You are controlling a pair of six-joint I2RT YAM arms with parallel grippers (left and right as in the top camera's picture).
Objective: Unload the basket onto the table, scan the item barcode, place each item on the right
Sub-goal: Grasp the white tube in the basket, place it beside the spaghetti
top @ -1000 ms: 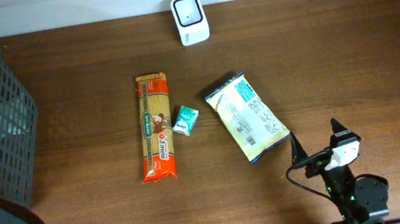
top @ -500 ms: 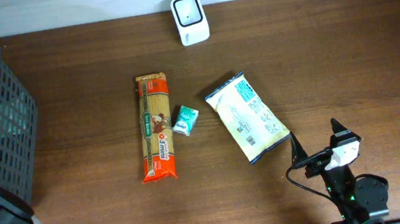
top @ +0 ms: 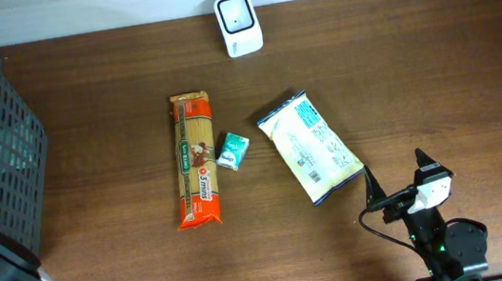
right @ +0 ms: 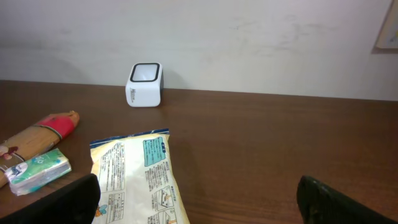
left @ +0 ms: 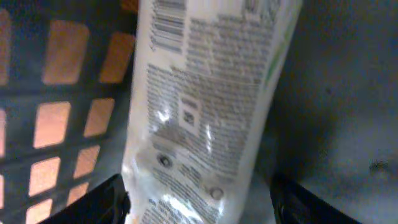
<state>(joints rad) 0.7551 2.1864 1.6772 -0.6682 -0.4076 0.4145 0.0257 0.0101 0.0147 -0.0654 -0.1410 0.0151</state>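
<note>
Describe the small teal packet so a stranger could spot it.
Find the long orange pasta packet near the middle of the brown table. Just to its right lies the teal packet, much smaller than the pasta and the pale bag beyond it.

White pouch [left: 205,106] w/ fine print, barcode [left: 166,28] upper left, lies tilted in basket [top: 2,142]. White scanner [top: 237,11] upright at table [top: 414,63] far edge.

Table, laid out
Basket [top: 2,142] at the table's [top: 433,60] left edge, scanner [top: 239,24] at the back edge; mid-table, left to right: pasta packet [top: 196,159], small carton [top: 233,149] just beside it, snack bag [top: 310,147].
</note>
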